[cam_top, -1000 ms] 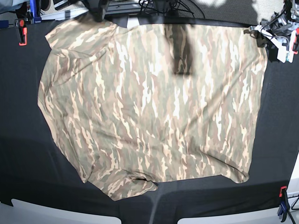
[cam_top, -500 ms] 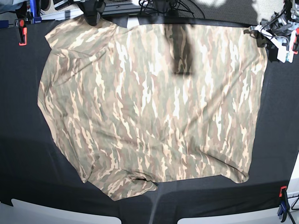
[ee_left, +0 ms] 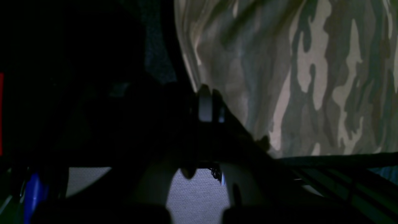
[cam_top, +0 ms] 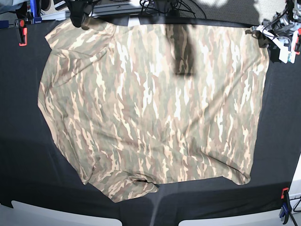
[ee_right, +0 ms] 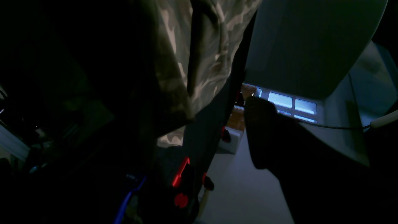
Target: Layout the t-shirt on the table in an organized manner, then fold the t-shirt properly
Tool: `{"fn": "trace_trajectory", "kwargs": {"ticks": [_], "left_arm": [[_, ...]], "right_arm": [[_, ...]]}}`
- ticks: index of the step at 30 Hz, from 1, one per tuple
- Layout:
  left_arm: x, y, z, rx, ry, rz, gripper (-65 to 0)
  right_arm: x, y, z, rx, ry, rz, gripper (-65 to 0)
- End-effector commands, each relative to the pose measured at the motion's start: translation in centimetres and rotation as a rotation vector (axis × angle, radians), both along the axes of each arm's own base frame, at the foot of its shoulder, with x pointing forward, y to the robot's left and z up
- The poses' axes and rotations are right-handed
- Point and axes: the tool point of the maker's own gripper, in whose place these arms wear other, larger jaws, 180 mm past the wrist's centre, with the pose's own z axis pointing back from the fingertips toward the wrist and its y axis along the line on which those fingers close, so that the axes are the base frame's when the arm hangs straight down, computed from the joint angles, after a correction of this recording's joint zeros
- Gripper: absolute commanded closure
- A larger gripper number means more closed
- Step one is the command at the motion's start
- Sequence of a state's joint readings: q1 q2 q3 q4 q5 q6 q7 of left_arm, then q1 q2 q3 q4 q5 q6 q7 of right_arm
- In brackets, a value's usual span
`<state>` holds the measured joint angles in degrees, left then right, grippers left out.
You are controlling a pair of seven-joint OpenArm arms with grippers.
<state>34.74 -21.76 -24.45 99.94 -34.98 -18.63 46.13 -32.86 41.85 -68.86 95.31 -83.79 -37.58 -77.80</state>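
The t-shirt [cam_top: 150,108] lay spread flat across most of the black counter [cam_top: 19,141], its near sleeve still bunched at the front edge. In the past second the right end effector [cam_top: 80,16] had slid along the far edge, from above the shirt's back hem out toward the far corner by the sleeve, and hung there with its jaws wide, gripping nothing that I could see. The left end effector [cam_top: 263,35] sat at the opposite far corner, closed tight; whether cloth was pinched in it I could not tell. To my eye the laying-out was nearly finished, and the right arm seemed to be lining up on that corner.
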Motion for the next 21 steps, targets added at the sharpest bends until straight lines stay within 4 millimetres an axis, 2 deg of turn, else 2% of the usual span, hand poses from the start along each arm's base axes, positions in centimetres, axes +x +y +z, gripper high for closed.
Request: {"fn": "trace_trajectory", "kwargs": {"ticks": [1, 5, 13, 18, 21], "left_arm": [[0.5, 0.3, 0.7, 0.006, -0.027, -0.008, 0.0], [0.5, 0.3, 0.7, 0.006, -0.027, -0.008, 0.0], [0.5, 0.3, 0.7, 0.006, -0.026, -0.008, 0.0], [0.5, 0.3, 0.7, 0.006, -0.026, -0.008, 0.0], [0.5, 0.3, 0.7, 0.006, -0.026, -0.008, 0.0]], "right_arm": [[0.0, 0.3, 0.5, 0.023, -0.017, 0.018, -40.7], [0.1, 1.1, 0.3, 0.057, -0.014, 0.05, -40.7], [-1.4, 0.9, -2.5, 0.122, 0.152, -0.001, -40.7], [-0.1, 2.2, -0.4, 0.099, 0.026, 0.096, -40.7], [0.3, 1.8, 0.5, 0.07, -0.026, 0.09, -40.7]]}}
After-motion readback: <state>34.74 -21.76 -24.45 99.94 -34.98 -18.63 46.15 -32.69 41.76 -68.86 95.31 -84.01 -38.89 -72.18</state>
